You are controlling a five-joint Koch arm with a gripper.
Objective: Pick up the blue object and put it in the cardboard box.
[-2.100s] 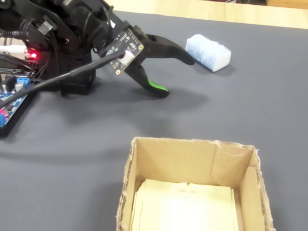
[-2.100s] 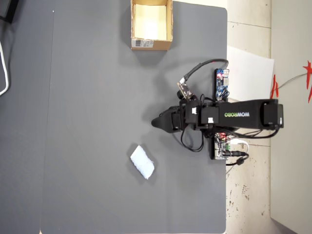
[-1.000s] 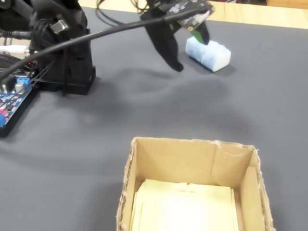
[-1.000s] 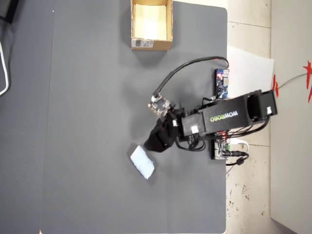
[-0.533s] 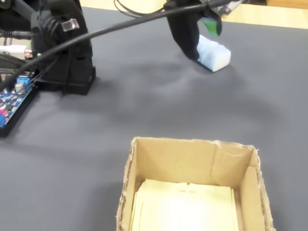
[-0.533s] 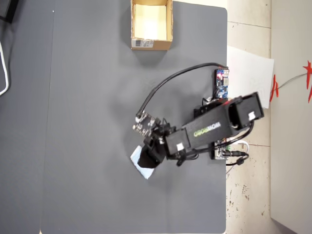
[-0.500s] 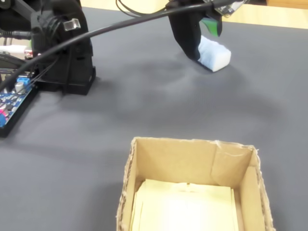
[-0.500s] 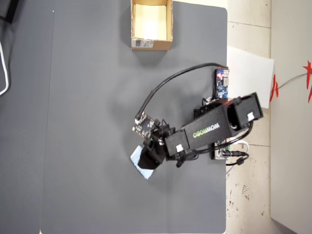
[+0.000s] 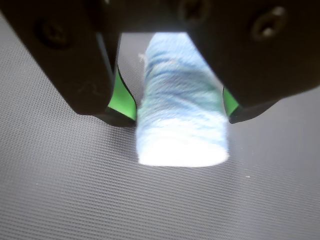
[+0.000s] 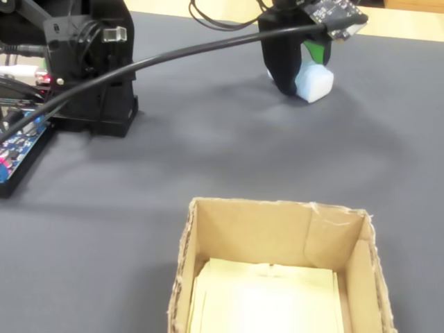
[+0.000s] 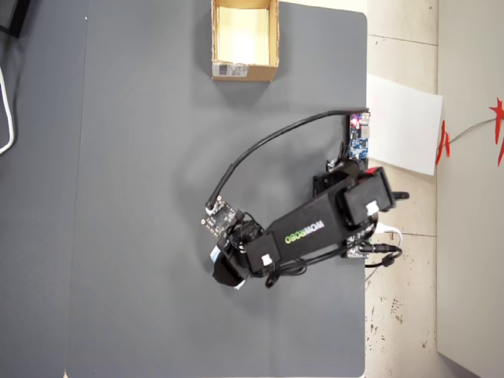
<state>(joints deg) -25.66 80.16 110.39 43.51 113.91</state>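
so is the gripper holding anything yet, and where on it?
Nothing held yet. The open gripper straddles the blue object across its long sides; the block sits on the mat.

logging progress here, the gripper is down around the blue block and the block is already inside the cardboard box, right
Not quite. The gripper is down around the blue object, one jaw on each side in the wrist view, but the block is not in the cardboard box. The overhead view shows it on the grey mat, far from the box, which holds only its pale liner.

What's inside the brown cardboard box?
The square tan cardboard box holds only a pale yellowish flat lining in the fixed view. Its near part is cut off by the picture's edge, so that bit stays unseen.
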